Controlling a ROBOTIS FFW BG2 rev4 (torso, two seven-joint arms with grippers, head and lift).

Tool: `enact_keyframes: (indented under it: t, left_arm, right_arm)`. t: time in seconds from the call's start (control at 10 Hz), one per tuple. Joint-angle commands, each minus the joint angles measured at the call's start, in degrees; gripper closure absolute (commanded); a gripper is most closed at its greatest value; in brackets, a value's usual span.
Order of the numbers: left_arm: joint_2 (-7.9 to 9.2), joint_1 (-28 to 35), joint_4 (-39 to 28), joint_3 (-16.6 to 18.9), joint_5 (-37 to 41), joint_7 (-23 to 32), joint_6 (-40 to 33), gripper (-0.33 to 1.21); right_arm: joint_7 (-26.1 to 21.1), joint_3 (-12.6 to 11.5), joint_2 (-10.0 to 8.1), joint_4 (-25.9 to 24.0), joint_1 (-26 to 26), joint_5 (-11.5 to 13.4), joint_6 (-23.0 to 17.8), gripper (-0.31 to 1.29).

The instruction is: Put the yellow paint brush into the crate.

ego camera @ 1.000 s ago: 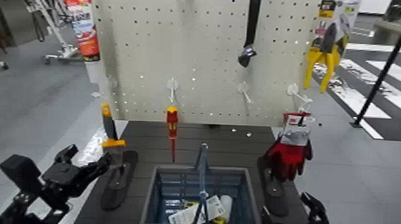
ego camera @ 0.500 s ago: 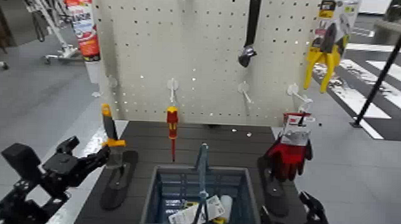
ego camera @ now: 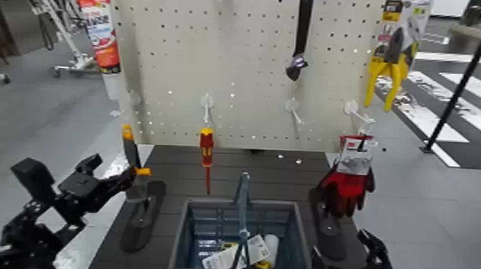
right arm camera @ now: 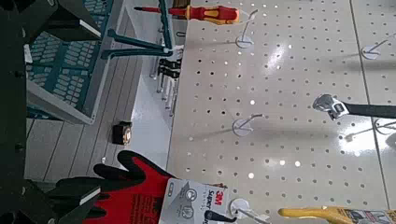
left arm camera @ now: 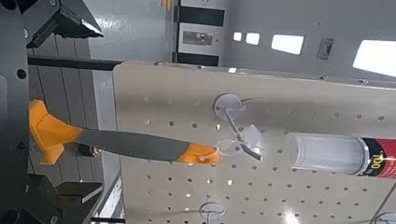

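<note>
Pegboard point(ego camera: 249, 75): pale panel with a smooth, faintly glossy face. Crate point(ego camera: 180, 237): grey-blue plastic, smooth. Paint brush point(left arm camera: 140, 145): handle in 2 finishes, dark matt grip and smooth orange plastic-looking ends. Screwdriver point(right arm camera: 210, 14): glossy red-and-yellow plastic handle, slim dark shaft. Wrench point(right arm camera: 332, 106): shiny metal head, dark handle. Gloves point(right arm camera: 140, 187): red cloth-like surface with black coated-looking parts. Tube point(ego camera: 102, 32): smooth, glossy printed plastic. Table point(ego camera: 211, 181): dark, matt, grooved surface.
</note>
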Motion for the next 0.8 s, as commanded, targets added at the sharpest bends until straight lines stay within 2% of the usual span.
enact_keyframes:
  t: [0.1, 0.4, 0.7, 0.8]
  left_arm:
    - [0.74, -2.78, 3.46, -0.92, -0.15, -1.44, 0.01, 0.15]
    - [1.53, -5.94, 7.86, -2.07, -1.29, -3.38, 0.1, 0.15]
    - [2.32, -8.05, 9.26, -3.74, -2.96, -5.49, 1.68, 0.16]
    - [2.32, -8.14, 9.35, -3.91, -3.23, -5.57, 2.04, 0.22]
  right_arm:
    - [0.09, 0.18, 0.0, 0.27, -0.26, 0.0, 0.0, 0.15]
    - [0.44, 0.45, 0.0, 0.54, -0.61, -0.27, 0.0, 0.15]
    - [0.79, 0.71, 0.0, 1.06, -1.14, -0.44, 0.0, 0.15]
    - [0.79, 0.71, 0.09, 1.24, -1.23, -0.44, 0.0, 0.15]
